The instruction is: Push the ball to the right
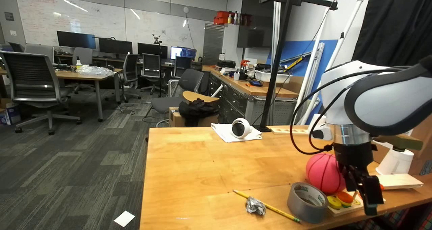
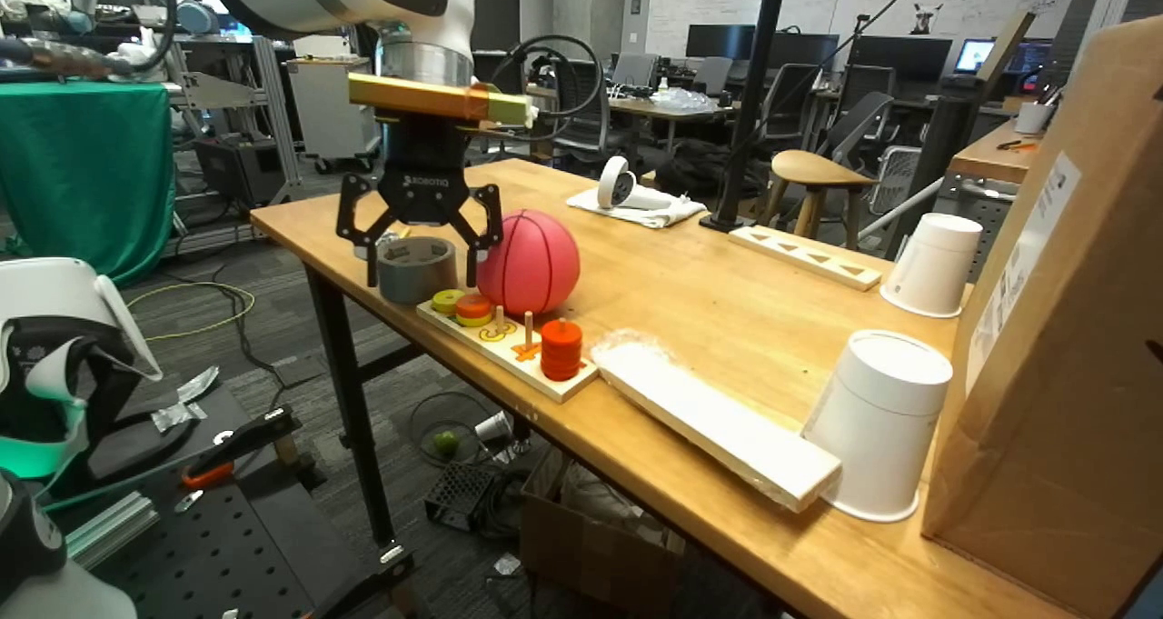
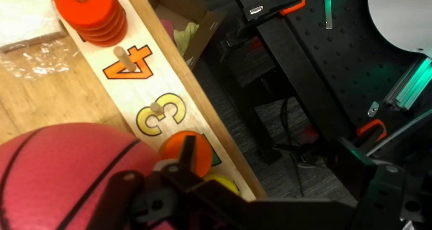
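Black hand (image 2: 422, 274) spread wide, just beside the pinkish-red ball (image 2: 534, 263), contact unclear

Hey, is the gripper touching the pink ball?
Cannot tell. In an exterior view the gripper overlaps the edge of the pink ball, showing neither plain contact nor a gap.

In an exterior view I can't tell whether the gripper (image 2: 423, 272) touches the ball (image 2: 529, 263); box (image 2: 1045, 419) cropped at three o'clock, its label (image 2: 1022, 274) too small to read. In an exterior view, tape (image 1: 305, 209) hides the ball's seven-o'clock edge; whiteboard (image 1: 87, 24) at ten o'clock, too faint for me to read. My wrist view: ball cut off at eight, yellow disc (image 3: 222, 182) partly behind the gripper, board (image 3: 143, 88) running off the top at eleven.
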You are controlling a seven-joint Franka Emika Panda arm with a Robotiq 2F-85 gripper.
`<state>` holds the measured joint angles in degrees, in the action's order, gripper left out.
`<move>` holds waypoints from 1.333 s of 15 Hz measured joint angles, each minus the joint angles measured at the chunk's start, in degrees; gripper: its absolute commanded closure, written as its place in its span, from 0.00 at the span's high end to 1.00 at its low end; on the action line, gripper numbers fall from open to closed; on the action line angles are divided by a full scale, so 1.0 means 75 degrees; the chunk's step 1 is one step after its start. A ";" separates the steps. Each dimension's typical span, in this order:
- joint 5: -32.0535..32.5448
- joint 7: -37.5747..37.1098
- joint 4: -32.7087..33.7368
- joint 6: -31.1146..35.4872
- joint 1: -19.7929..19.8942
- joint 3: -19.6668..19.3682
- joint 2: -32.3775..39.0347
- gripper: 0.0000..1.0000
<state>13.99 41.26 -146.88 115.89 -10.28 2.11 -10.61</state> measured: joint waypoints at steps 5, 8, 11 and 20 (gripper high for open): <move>-0.0275 0.0583 0.0499 -0.0087 0.0325 -0.0061 0.0299 1.00; 0.0476 0.0386 0.0948 0.0292 0.0620 -0.0066 0.0284 1.00; 0.1816 -0.0141 0.1283 0.0758 0.0968 -0.0074 0.0302 1.00; 0.3784 -0.3096 0.0365 0.1803 0.1046 0.0072 0.0009 1.00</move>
<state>42.37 18.04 -144.14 129.41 -2.44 2.65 -10.55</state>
